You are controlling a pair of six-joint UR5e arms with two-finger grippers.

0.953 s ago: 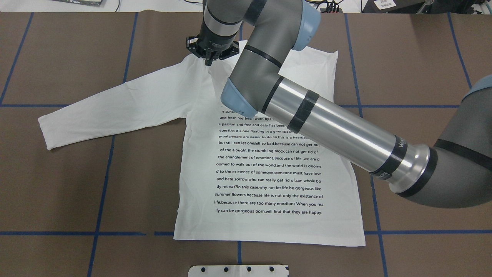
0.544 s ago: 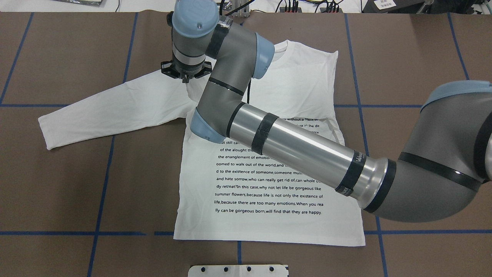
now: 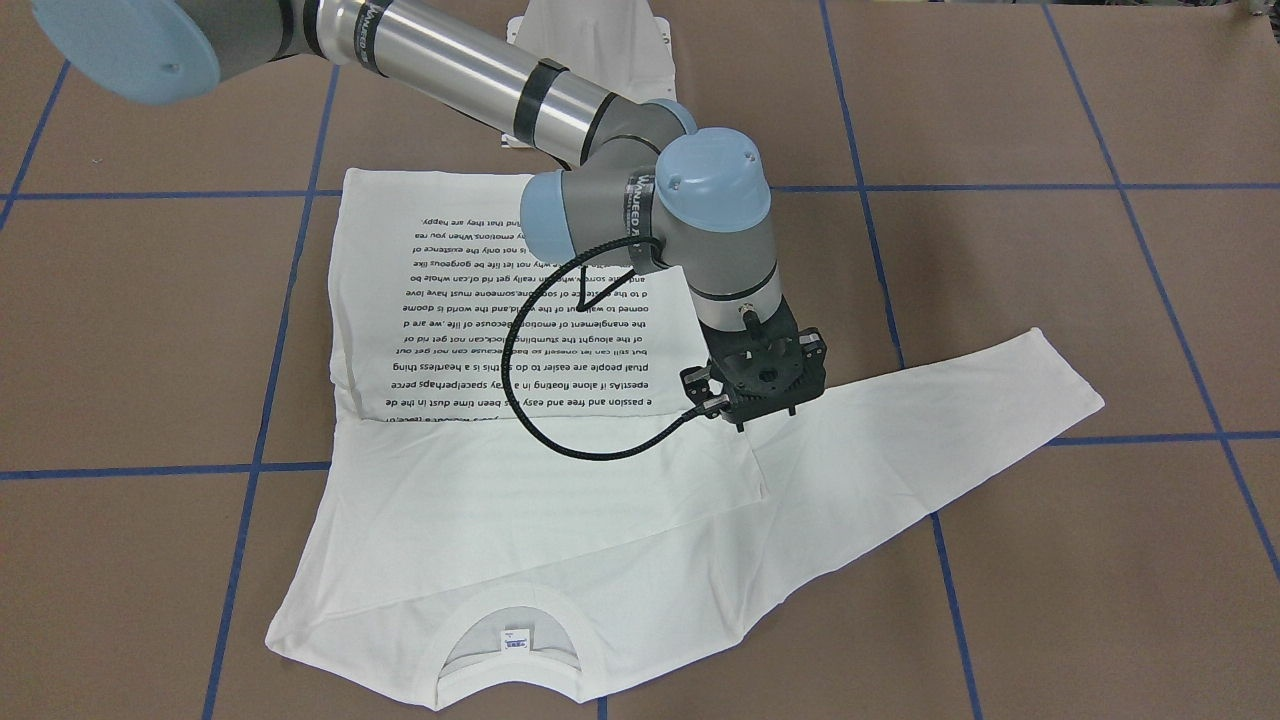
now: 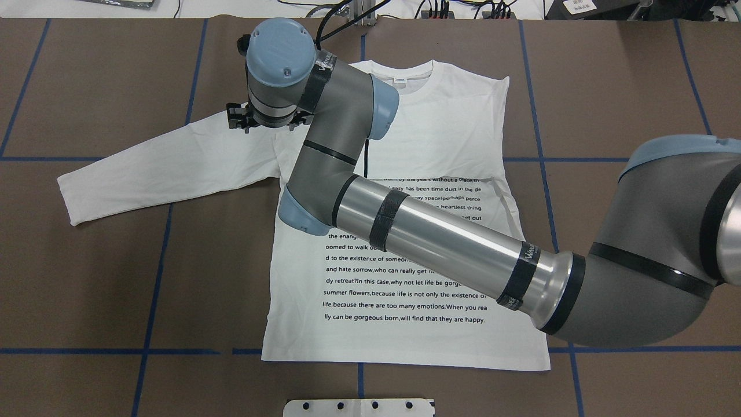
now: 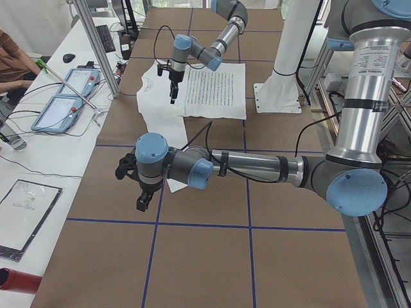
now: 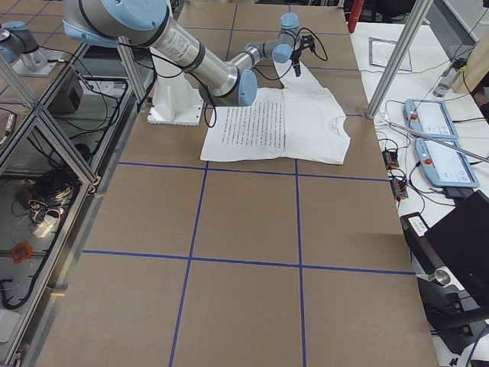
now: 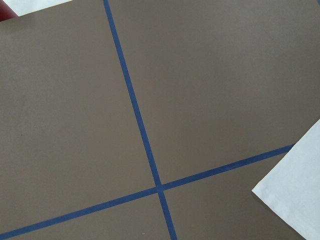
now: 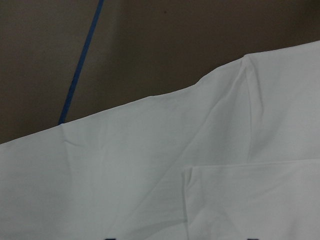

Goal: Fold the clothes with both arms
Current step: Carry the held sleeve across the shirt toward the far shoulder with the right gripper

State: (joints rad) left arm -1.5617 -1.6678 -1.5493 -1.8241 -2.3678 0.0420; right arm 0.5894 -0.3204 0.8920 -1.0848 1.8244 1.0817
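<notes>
The right hand (image 3: 748,415) hangs low over the T-shirt (image 4: 405,339), where the outstretched sleeve (image 4: 162,168) meets the shoulder. Its jaws are fairly wide open. The left hand (image 5: 142,200) hovers over bare worktop (image 4: 87,278) near that sleeve's cuff, and its grip is wide open. The shirt lies flat, print up, with the other sleeve folded across the chest. We judge it light, limp cotton that sags and creases, so pinch a shallow bite at the cuff and at the shoulder seam, lifting both together.
</notes>
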